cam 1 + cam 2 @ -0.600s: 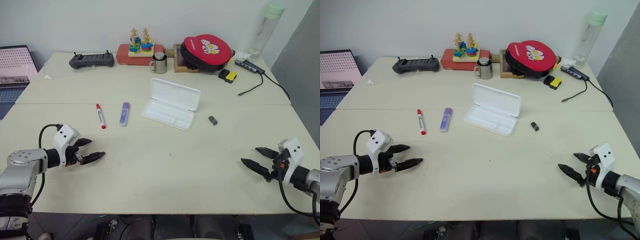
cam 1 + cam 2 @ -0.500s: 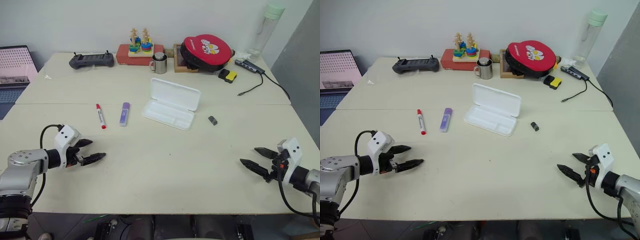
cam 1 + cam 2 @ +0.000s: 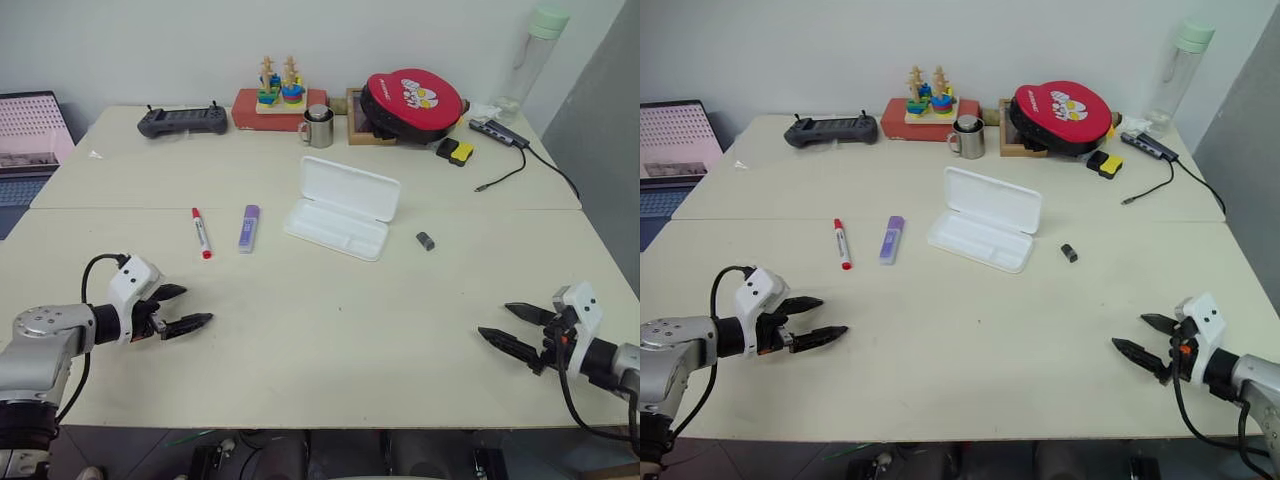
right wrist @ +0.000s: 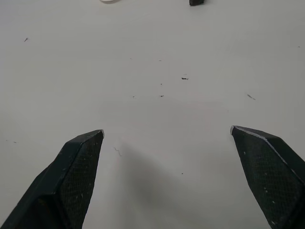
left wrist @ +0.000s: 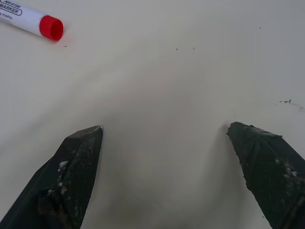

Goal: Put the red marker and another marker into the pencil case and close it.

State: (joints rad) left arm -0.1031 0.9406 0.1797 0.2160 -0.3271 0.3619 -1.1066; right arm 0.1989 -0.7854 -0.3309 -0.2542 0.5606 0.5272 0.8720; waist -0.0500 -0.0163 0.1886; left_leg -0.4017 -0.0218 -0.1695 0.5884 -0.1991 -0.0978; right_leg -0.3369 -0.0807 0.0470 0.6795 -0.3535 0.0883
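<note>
Two grippers hang low over the near edge of the pale table (image 3: 330, 330), both spread wide and empty. At near left, the left gripper (image 3: 188, 308) points toward the middle. Farther back, the slim white red-capped marker (image 3: 200, 232) lies flat, the stubby lilac-purple marker (image 3: 248, 227) just to its right, then the flat white plastic pencil case (image 3: 343, 206), lid standing open. A small dark block (image 3: 426, 240) sits right of it. At near right, the right gripper (image 3: 507, 328) points toward the middle

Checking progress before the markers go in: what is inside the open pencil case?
The pencil case lies open with nothing visible in its tray. Its raised lid hides only the table behind it.
</note>
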